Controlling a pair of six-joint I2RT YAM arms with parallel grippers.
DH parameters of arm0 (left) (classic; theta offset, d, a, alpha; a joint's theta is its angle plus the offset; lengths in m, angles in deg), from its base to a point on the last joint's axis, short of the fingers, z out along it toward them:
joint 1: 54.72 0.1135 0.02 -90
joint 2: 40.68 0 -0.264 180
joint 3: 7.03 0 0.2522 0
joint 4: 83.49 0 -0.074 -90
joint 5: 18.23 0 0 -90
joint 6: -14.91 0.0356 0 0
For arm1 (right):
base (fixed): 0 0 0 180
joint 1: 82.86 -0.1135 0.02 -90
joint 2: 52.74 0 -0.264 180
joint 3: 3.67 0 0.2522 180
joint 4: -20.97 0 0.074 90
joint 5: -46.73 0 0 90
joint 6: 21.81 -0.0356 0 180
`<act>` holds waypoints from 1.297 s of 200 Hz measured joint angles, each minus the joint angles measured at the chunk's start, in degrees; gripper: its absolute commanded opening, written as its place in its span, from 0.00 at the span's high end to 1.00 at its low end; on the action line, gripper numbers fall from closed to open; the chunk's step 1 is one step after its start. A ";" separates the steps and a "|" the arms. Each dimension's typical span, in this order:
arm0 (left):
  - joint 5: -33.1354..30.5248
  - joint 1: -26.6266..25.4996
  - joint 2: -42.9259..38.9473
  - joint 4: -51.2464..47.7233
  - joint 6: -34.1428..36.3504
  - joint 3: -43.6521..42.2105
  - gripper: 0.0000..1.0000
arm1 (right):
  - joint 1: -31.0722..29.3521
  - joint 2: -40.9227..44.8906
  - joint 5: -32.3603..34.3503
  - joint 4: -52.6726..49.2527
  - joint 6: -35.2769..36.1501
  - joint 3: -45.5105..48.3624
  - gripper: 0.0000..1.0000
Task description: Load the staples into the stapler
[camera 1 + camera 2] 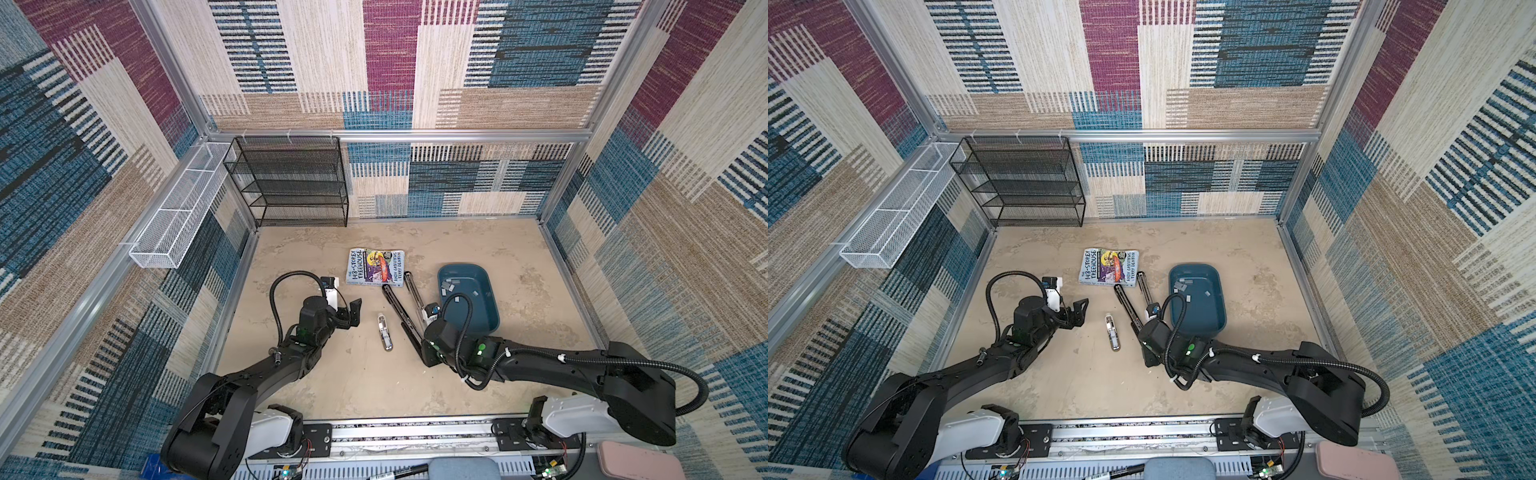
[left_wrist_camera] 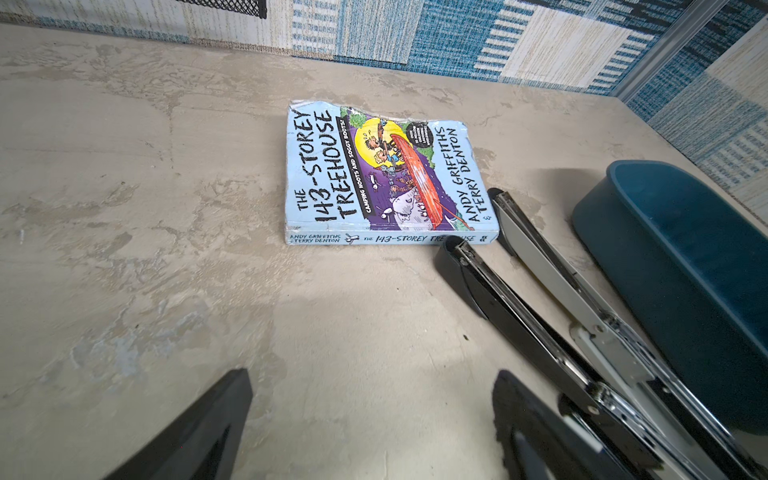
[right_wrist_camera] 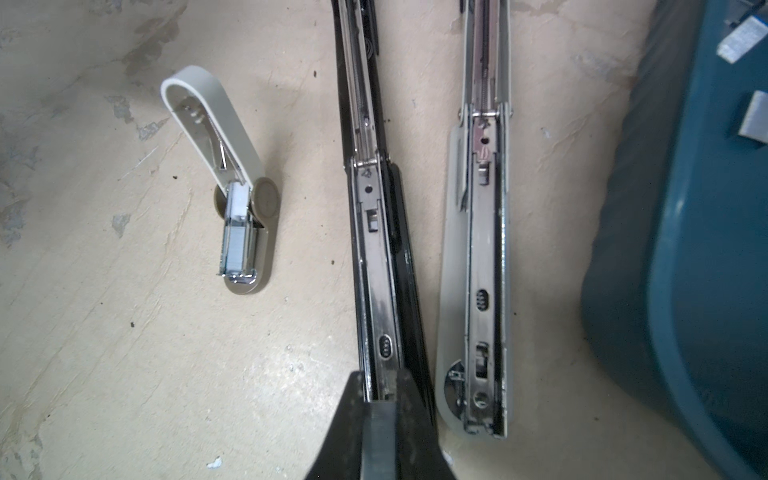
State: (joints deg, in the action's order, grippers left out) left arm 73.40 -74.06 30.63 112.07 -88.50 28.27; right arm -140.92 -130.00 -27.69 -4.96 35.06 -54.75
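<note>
Left gripper (image 1: 354, 313) hovers, jaws wide and empty, beside the small stapler (image 1: 385, 332). Right gripper (image 3: 380, 399), jaws closed on what looks like a strip of staples, sits over the near end of the black stapler (image 3: 376, 257), which is opened flat. More staples (image 1: 452, 285) lie loose in the blue tray (image 1: 482, 320); the strip should be kept level and seated squarely in the open channel.
</note>
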 measured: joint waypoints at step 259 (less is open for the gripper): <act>0.00 -0.17 0.17 -0.04 0.00 0.09 0.06 | -0.22 -1.25 1.62 -2.21 1.55 -0.87 0.94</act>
State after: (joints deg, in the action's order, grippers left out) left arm 73.40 -74.23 30.80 112.02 -88.50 28.36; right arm -141.14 -131.24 -26.08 -7.16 36.62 -55.62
